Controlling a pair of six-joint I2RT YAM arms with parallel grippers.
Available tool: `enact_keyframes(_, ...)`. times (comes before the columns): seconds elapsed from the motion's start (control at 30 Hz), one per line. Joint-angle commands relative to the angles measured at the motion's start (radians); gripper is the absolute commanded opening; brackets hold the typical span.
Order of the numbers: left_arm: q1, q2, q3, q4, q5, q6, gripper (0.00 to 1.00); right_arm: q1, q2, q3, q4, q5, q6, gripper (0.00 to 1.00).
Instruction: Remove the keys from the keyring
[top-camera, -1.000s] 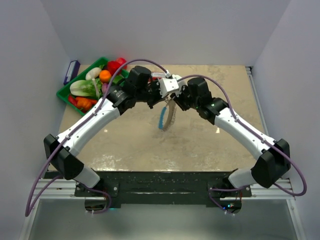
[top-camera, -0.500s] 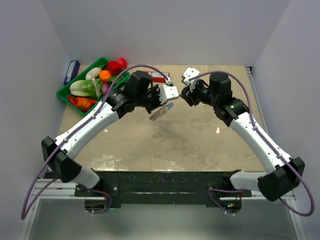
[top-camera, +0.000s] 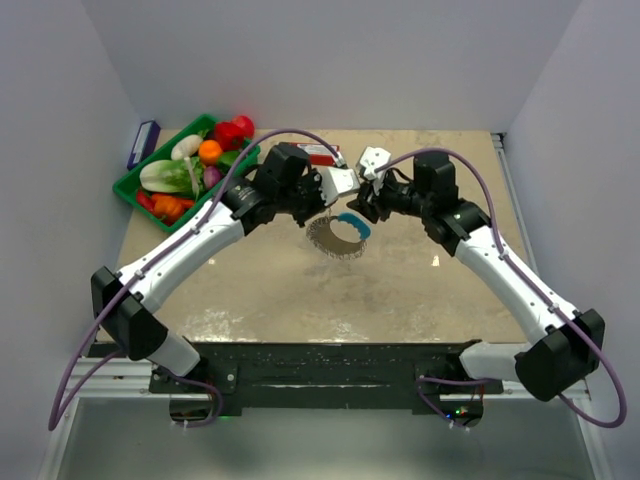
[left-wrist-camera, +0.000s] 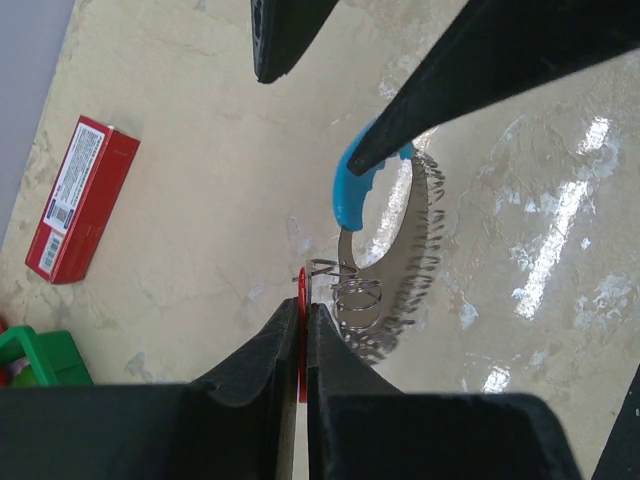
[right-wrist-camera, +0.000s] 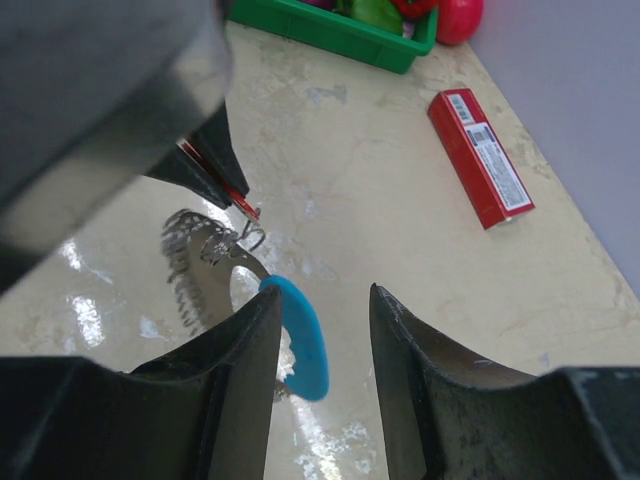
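Observation:
The keyring (top-camera: 338, 236) is a floppy loop spread out under both grippers, with a bright blue section (top-camera: 353, 226) and a fringe of silvery keys (top-camera: 328, 243). My left gripper (top-camera: 326, 204) is shut on the thin red-part key (left-wrist-camera: 300, 330), which links through wire coils to the keyring (left-wrist-camera: 392, 262). My right gripper (right-wrist-camera: 323, 295) stands open. The blue section (right-wrist-camera: 305, 342) lies below the gap between its jaws, close to the left finger (right-wrist-camera: 240, 360), and I cannot tell whether it touches. The silvery keys (right-wrist-camera: 188, 262) trail off to the left there.
A long red box (top-camera: 318, 155) lies on the table behind the grippers, also the red box (left-wrist-camera: 80, 200) in the left wrist view. A green tray (top-camera: 130, 186) of toy vegetables sits at the back left corner, with a dark blue box (top-camera: 143, 143) beyond it.
My right gripper has opened and let go of the keyring, swung away right and come back. The ring hung as a narrow strand before and now spreads out as a loop below the left gripper.

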Motion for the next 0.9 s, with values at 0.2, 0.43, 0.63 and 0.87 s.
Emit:
enact_keyframes(0.2, 0.004, -0.009, 0.052, 0.097, -0.044, -0.094, 0.00, 0.020, 0.064, -0.066, 0.143, -0.088, 0.085, 0.43)
enact_keyframes(0.43, 0.005, -0.012, 0.060, 0.107, -0.072, -0.088, 0.00, 0.045, 0.077, -0.077, 0.106, -0.219, 0.051, 0.39)
enact_keyframes(0.63, 0.004, 0.020, 0.132, 0.051, -0.128, -0.068, 0.00, 0.045, 0.065, -0.085, 0.083, -0.171, 0.036, 0.42)
enact_keyframes(0.87, 0.005, 0.047, 0.184, 0.008, -0.196, -0.088, 0.00, 0.045, 0.025, -0.088, 0.076, -0.171, 0.020, 0.45)
